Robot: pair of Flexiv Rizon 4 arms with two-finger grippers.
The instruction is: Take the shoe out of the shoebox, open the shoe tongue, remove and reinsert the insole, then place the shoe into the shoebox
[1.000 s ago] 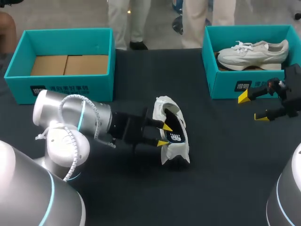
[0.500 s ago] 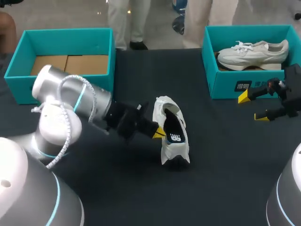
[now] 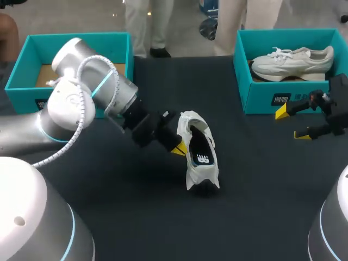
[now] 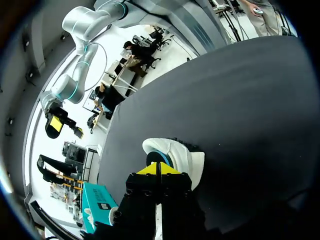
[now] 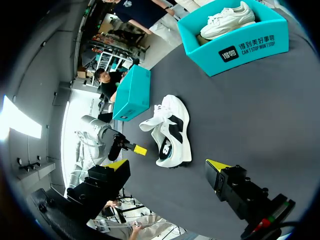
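1. Near the table's middle, the left gripper [image 3: 178, 147] is keeping its two yellow-tipped fingers pressed together with nothing between them. In the left wrist view the tips are meeting in a single yellow wedge.
2. That closed tip is pointing at the left flank of the white shoe [image 3: 198, 157] and sitting just beside it. Whether it is touching the fabric cannot be told.
3. The white shoe is resting out on the dark table [image 3: 261, 196], well apart from both boxes. Its opening is gaping upward and the dark insole [image 3: 200, 149], with a white mark on it, is showing inside.
4. The left arm [image 3: 81, 89] is coming in from the left and crossing in front of the left shoebox [image 3: 76, 37]. This teal box is sitting at the far left, with brown cardboard [image 3: 43, 76] lining its floor.
5. Over at the right edge, the right gripper [image 3: 291, 124] is hovering with its fingers spread wide and gripping nothing.
6. It is hanging just on the near side of the front wall of the right shoebox [image 3: 255, 98]. That teal box is standing at the far right and is holding a second white shoe [image 3: 293, 61], which is lying across it.
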